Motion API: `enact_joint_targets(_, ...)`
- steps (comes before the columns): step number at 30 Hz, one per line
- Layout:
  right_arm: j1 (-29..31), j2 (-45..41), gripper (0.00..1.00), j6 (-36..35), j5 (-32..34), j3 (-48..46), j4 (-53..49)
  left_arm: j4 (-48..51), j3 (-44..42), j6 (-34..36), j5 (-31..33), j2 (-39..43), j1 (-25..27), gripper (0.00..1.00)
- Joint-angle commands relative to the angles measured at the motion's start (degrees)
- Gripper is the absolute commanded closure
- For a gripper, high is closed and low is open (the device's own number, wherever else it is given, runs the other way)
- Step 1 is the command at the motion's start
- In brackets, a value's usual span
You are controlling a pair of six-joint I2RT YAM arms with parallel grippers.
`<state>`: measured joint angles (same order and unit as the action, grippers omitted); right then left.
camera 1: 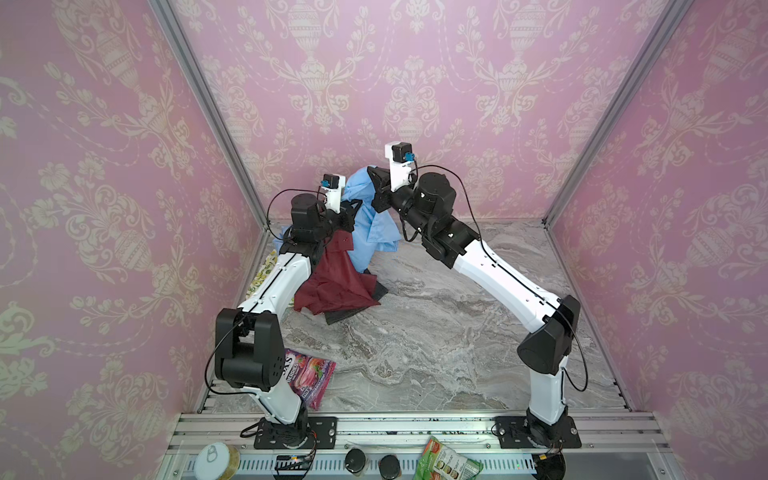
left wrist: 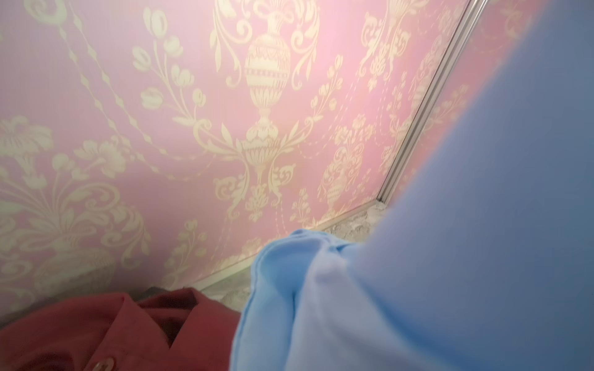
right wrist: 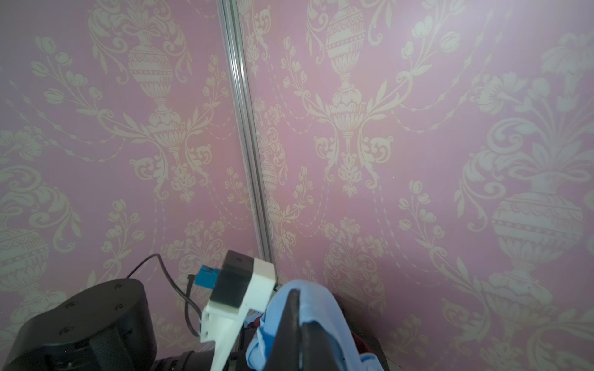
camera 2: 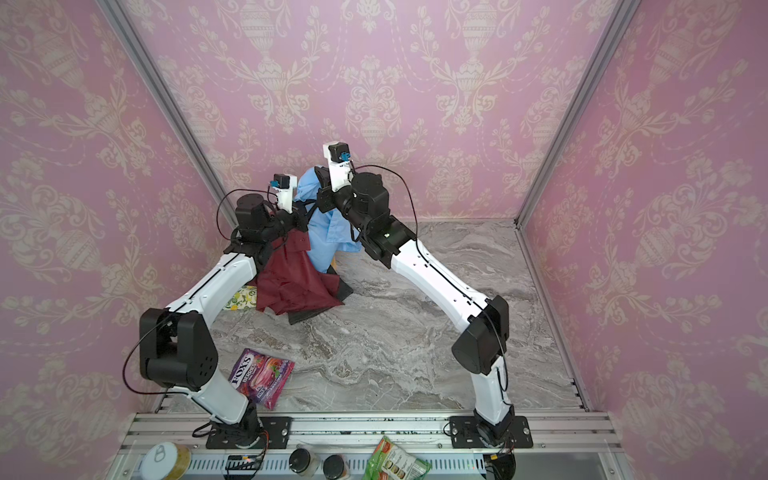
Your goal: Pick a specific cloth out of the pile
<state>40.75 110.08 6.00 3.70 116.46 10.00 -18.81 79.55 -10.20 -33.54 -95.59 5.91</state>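
Candy bag (camera 2: 266, 374) lies on the counter (camera 1: 436, 332), well in front of the maroon shirt (camera 1: 336, 278). A dark grey piece (camera 1: 347, 316) pokes out under the shirt, and the lemon-print cloth (camera 1: 264, 274) sits just left of it. Your left hand (camera 1: 352, 210) is closed above the shirt's top, buried in fabric; can't tell what it pinches. The cloth (camera 1: 370, 232), sky-blue, hangs just behind the shirt, its top clamped in your closed right hand (camera 1: 375, 180).

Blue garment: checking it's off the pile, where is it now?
In both top views the blue garment hangs left of centre near the back wall, held by the right fingers, beside the maroon shirt.
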Motion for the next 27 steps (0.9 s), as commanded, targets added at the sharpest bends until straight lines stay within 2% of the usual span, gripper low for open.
enact_joint_targets(1, -2.0, -4.2, 1.0, 3.8, -1.0, -7.8, 6.5, -5.2, 4.4, -6.1, -3.9, 1.6, -1.5, 1.0)
enact_joint_targets(3, -2.2, -5.6, 0.99, 3.7, -0.6, -12.6, 8.8, -5.1, 5.6, -8.1, -4.4, 1.6, -2.3, 1.0)
enact_joint_targets(4, -2.4, -6.1, 0.93, 3.8, -0.8, -14.2, 9.4, -4.2, 6.6, -8.6, -3.7, 1.6, -2.6, 1.0)
enact_joint_targets(8, -3.6, -7.2, 0.54, 4.4, -4.3, -19.0, 9.6, 0.6, 11.4, -9.5, -1.9, 1.6, -3.9, 1.0)
enact_joint_targets(11, -3.8, -8.1, 0.38, 4.2, -4.7, -22.2, 10.5, 1.4, 13.9, -11.7, -0.3, 1.9, -5.7, 1.0)
enact_joint_targets(13, -4.1, -8.5, 0.32, 4.3, -5.0, -23.7, 10.6, 1.9, 16.1, -14.2, 0.3, 1.5, -7.2, 1.0)
enact_joint_targets(18, -4.2, -7.3, 0.26, 3.8, -8.5, -25.0, 11.6, 5.8, 22.0, -21.6, 1.5, 0.0, -10.6, 1.0)
enact_joint_targets(23, -4.1, -2.7, 0.14, 3.2, -17.1, -24.8, 18.9, 7.5, 24.5, -28.0, -0.8, -0.5, -11.8, 1.0)
enact_joint_targets(27, -3.7, 2.5, 0.08, 3.6, -23.0, -21.1, 22.4, 8.9, 24.0, -30.1, -2.7, 0.0, -11.8, 1.0)
